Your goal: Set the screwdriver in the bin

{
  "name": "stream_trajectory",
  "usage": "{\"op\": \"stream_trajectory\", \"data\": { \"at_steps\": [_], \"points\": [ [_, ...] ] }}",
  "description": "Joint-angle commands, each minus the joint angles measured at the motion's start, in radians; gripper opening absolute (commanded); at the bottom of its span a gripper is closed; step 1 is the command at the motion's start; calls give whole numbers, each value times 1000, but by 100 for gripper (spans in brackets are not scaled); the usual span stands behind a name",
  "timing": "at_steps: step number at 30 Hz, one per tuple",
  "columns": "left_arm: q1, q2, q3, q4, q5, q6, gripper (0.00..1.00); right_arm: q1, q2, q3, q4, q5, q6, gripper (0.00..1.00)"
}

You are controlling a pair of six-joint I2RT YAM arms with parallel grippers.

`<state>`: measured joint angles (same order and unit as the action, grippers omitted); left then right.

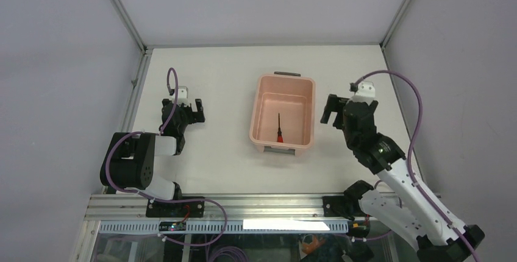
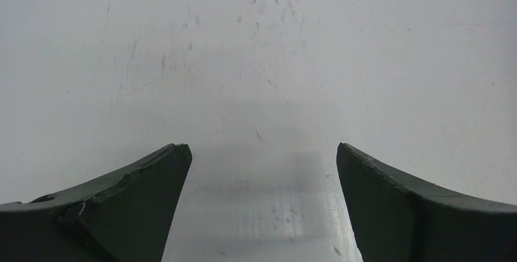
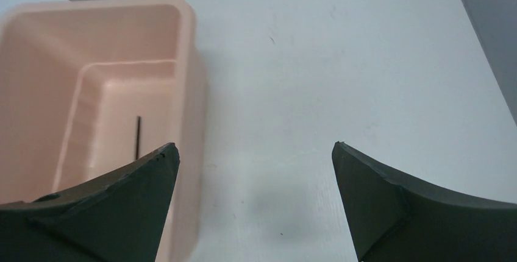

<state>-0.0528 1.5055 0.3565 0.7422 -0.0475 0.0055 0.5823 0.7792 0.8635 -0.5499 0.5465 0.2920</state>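
The pale pink bin point(image 1: 263, 86) stands in the middle of the table, with dark grey handles at its far and near ends. The screwdriver point(image 1: 279, 131), red handle near and black shaft pointing away, lies on the bin's floor. In the right wrist view the bin point(image 3: 36, 67) is at the left, with only the black shaft point(image 3: 138, 137) showing. My right gripper point(image 1: 330, 109) is open and empty, just right of the bin; in its wrist view point(image 3: 255, 152) it hangs over bare table. My left gripper point(image 1: 190, 111) is open and empty, well left of the bin; its wrist view point(image 2: 263, 152) shows only table.
White table point(image 1: 219, 158) enclosed by grey walls, with metal posts at the back corners. An aluminium rail point(image 1: 244, 204) runs along the near edge by the arm bases. Purple cables loop from both arms.
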Motion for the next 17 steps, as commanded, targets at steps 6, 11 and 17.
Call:
{"op": "stream_trajectory", "data": {
  "at_steps": [6, 11, 17],
  "points": [
    [-9, 0, 25, 67, -3, -19, 99, -22, -279, -424, 219, 148, 69, 99],
    [-9, 0, 24, 67, -3, -19, 99, -22, -320, -453, 228, 197, 87, 99],
    [-9, 0, 24, 68, -3, -19, 99, -22, -324, -454, 222, 192, 88, 99]
  ]
}}
